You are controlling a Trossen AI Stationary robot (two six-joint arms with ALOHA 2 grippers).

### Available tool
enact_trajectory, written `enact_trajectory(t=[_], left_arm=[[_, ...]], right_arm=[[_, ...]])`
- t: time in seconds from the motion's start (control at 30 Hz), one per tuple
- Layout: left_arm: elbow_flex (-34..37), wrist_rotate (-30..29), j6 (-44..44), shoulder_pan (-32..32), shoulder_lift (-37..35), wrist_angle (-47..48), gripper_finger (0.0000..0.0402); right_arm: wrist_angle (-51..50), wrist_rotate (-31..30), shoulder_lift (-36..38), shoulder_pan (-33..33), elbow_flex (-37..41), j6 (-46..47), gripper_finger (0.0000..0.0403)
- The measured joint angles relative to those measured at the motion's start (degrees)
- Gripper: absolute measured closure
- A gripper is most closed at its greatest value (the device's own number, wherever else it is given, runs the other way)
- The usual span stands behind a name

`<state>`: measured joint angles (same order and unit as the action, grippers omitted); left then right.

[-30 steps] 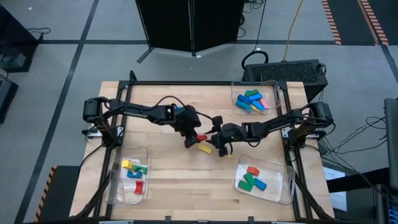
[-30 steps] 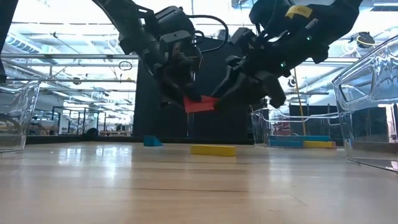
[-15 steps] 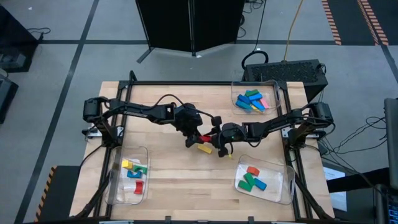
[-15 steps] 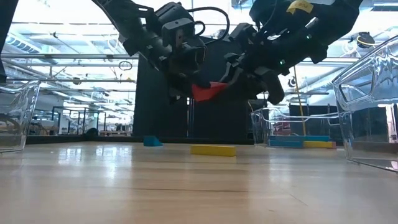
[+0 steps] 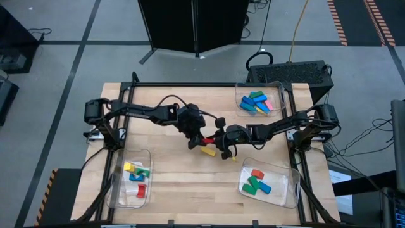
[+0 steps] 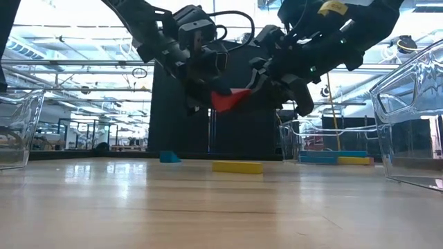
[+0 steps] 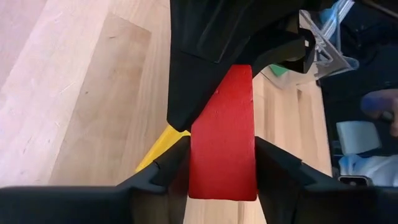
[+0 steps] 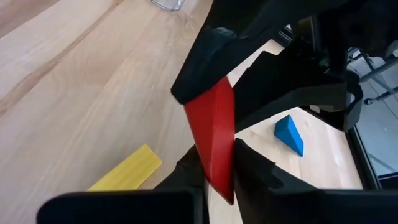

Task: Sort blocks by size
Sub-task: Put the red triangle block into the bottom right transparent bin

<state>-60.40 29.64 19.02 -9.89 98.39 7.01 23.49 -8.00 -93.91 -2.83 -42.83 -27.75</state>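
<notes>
A red block [image 5: 207, 139] is held above the table's middle between both grippers. My left gripper [image 5: 199, 137] is shut on its left end and my right gripper [image 5: 217, 139] is shut on its right end. In the low view the red block [image 6: 229, 101] hangs tilted, well clear of the table. A yellow block [image 5: 207, 151] lies flat on the table just below it. A small blue wedge block [image 6: 169, 157] lies on the table farther back. My left gripper pinches the red block's two long sides [image 7: 222, 171] between its two fingers [image 7: 166, 167], which lie along the block. The block is lifted clear of the table. My right gripper pinches the block's other end [image 8: 216, 158] between its two fingers [image 8: 252, 165], coming from the table's right side. The block stands on edge in this hold, tilted.
A clear tray [image 5: 276, 88] at the back right holds several blue, green, pink and yellow blocks. A tray [image 5: 286, 191] at the front right holds red, green and blue blocks. A tray [image 5: 120, 183] at the front left holds yellow, green, red and blue blocks.
My left gripper has risen with the red block. The block hung level a second ago; it now sits higher and tilted, its right end up, between both grippers. The yellow and blue blocks have stayed where they were.
</notes>
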Motion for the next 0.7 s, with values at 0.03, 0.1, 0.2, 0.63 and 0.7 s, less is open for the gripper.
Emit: enact_trajectory(t=[0.03, 0.1, 0.2, 0.63, 0.7], left_arm=[[-0.02, 0.79, -0.06, -0.37, 0.0, 0.15, 0.0244], [-0.04, 1.41, -0.17, -0.96, 0.0, 0.82, 0.0232], [-0.04, 1.36, -0.99, -2.0, -0.63, 2.82, 0.0214], [0.0, -0.55, -4.89, -5.48, -4.26, 9.06, 0.0189], [0.0, -0.59, -5.89, -5.59, -4.99, 9.45, 0.0189]], right_arm=[[0.0, -0.02, 0.0, 0.0, 0.0, 0.21, 0.0363], [-0.03, -0.12, 0.0, 0.0, 0.0, 0.46, 0.0365], [-0.03, -2.86, 0.0, -0.23, 0.0, 0.45, 0.0365], [-1.26, -6.26, 0.59, -0.32, -0.02, 2.23, 0.0367], [-2.02, -7.18, 1.34, -0.35, -0.06, 2.24, 0.0368]])
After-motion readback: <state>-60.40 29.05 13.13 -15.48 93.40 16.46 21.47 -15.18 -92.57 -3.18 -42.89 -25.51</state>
